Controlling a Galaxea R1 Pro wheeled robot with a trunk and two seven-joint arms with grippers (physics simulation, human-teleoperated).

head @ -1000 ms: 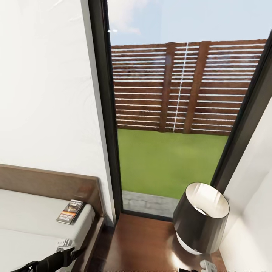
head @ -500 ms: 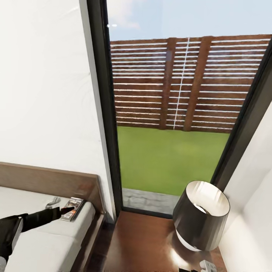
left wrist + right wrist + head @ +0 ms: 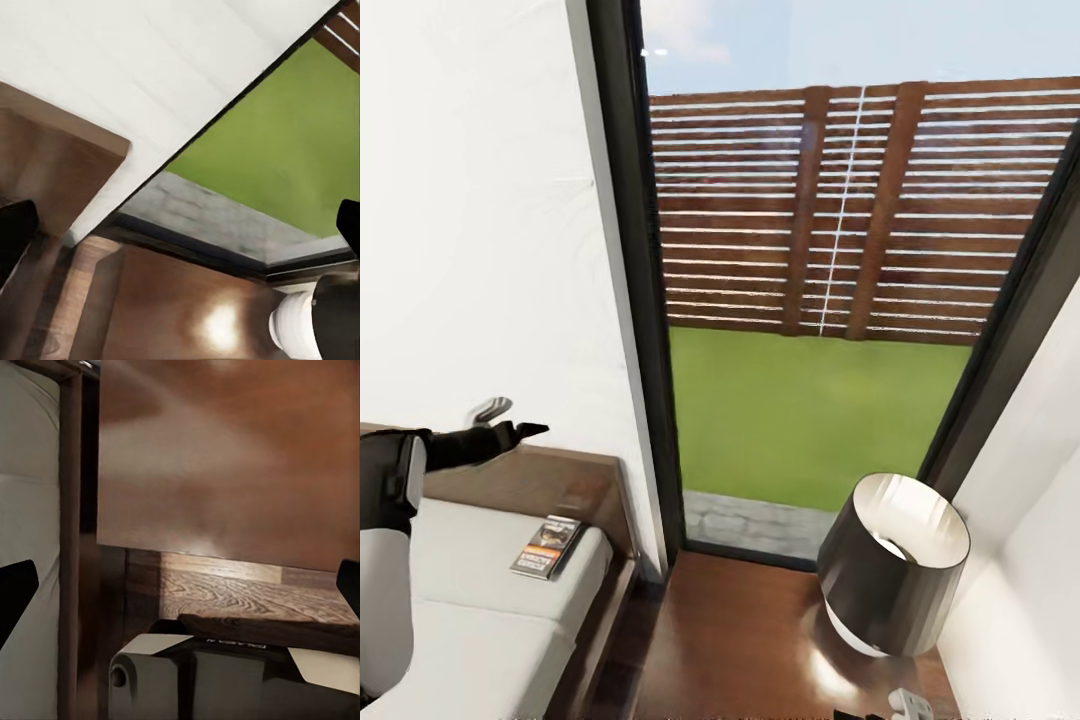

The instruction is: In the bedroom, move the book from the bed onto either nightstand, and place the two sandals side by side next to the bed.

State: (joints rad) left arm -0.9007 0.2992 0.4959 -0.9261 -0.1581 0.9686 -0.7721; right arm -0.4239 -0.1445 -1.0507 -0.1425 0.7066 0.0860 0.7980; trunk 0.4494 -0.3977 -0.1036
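Book-moving is the step in hand: in the head view the thin dark-grey paperback book with an orange band (image 3: 546,547) lies flat near the corner of the off-white mattress of the dark wooden-framed bed (image 3: 480,610), at about eight o'clock in the picture. The left gripper (image 3: 510,420) hovers above it at nine o'clock, in front of the brown headboard (image 3: 550,480), fingers apart and holding nothing. The glossy dark brown nightstand (image 3: 740,640) sits at six o'clock, carrying a dark drum-shaded lamp (image 3: 895,570). In the left wrist view the black fingers (image 3: 15,232) stand wide apart, aimed past the headboard toward the nightstand top. In the right wrist view, the right gripper's black fingers (image 3: 13,596) are likewise apart, over the grey-brown plank floor (image 3: 240,592). Next, I judge, the left arm must descend onto the book.
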